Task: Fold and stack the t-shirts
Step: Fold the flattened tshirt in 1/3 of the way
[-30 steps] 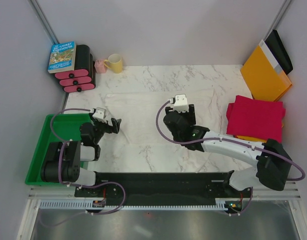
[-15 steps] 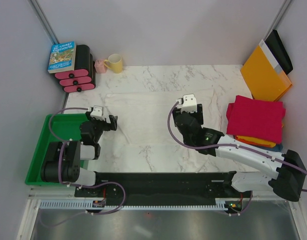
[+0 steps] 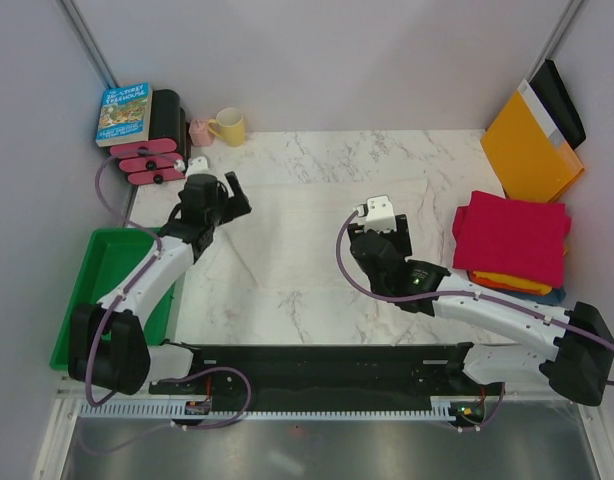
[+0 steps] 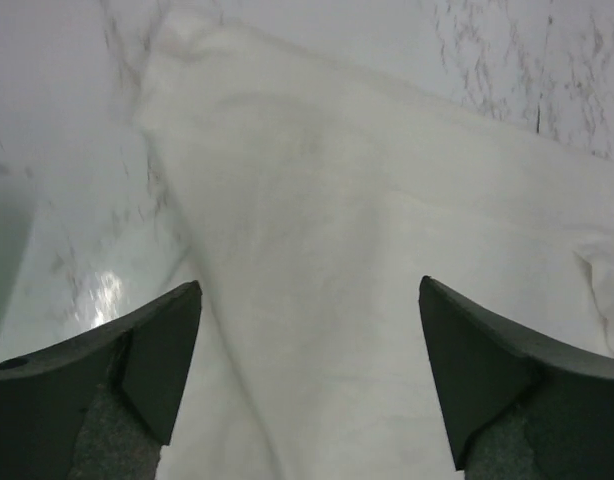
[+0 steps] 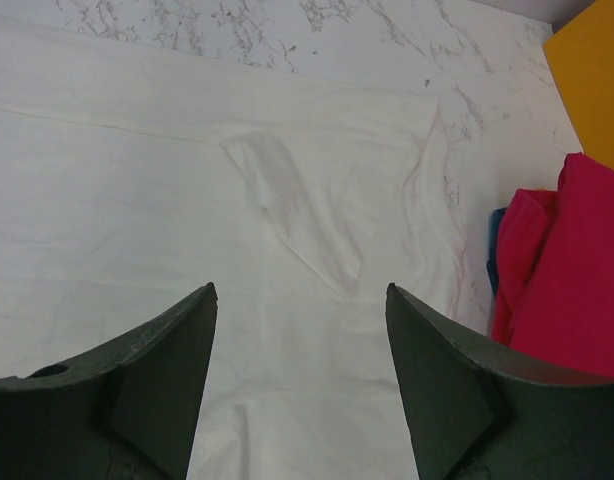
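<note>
Across the marbled tabletop [image 3: 287, 300] lies the white t-shirt [image 5: 237, 250], spread nearly flat and hard to pick out against the pale stone in the overhead view. The right wrist camera shows a hem line running along its far side and a creased fold near its right edge. The left gripper [image 4: 309, 288] is near the table's far left corner, above the shirt's left part, where a soft ridge of cloth runs away toward the corner. Its fingers are spread wide with nothing between them, and the tips are well clear of the cloth. The right gripper [image 5: 300, 290] is over the shirt's middle-right area, its fingers likewise parted and empty, with cloth showing in the gap. At the table's right edge sits a stack of folded shirts: the crimson red t-shirt [image 3: 512, 238] on top, the orange t-shirt [image 3: 507, 282] peeking out beneath its near edge, and a sliver of the dark blue t-shirt [image 3: 558, 294] at the bottom. This stack is just beside the white shirt's right edge. Behind it an orange-yellow envelope [image 3: 527, 150] leans against the wall. A green tray [image 3: 107, 290] is beside the table's left edge, and a yellow mug [image 3: 230, 126] stands at the far left corner.
</note>
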Controlling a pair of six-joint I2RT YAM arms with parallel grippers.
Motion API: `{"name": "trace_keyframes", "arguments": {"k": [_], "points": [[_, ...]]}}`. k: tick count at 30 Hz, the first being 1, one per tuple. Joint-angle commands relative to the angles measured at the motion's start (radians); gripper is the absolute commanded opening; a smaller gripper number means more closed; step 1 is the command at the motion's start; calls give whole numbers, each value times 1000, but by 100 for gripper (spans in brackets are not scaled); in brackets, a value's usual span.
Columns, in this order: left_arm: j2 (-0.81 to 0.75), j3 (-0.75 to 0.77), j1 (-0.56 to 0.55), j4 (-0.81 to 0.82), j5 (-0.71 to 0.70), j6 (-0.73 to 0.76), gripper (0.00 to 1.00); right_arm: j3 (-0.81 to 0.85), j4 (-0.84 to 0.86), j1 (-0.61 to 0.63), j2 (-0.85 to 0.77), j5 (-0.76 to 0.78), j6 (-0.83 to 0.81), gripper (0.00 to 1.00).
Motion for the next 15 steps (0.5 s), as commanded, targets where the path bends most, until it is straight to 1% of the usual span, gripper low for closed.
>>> {"name": "trace_keyframes", "arguments": {"k": [1,2,3,4,5,6,7,8,10,12,13,14,15], "points": [[-157,-225,25,-195,234,-448,88,5,19,3,2,6,18,76],[-215,-245,-16,-169,307,-441,77,4,20,5,1,8,16,76],[-240,-225,-65,-217,257,-409,67,0,19,5,-7,14,16,76],[-254,-195,-119,-292,164,-416,60,-3,20,3,-13,17,13,76],[-255,-163,-197,-379,37,-427,62,-7,20,3,-18,22,12,76],[-254,-112,-218,-500,-5,-439,65,-18,23,3,-31,23,7,76],[-252,-101,-233,-559,-45,-457,61,-24,32,3,-38,28,1,76],[-254,-101,-235,-590,-84,-477,55,-29,37,3,-42,28,0,76],[-243,-133,-233,-621,-108,-500,37,-38,43,2,-51,28,7,76],[-194,-144,-218,-648,-145,-531,34,-38,34,3,-59,22,16,76],[-177,-147,-203,-655,-151,-543,29,-36,25,3,-62,13,29,76],[-161,-155,-142,-653,-123,-542,27,-35,17,5,-68,5,44,76],[-139,-156,-109,-652,-107,-536,26,-35,2,3,-70,-3,50,75]]}}
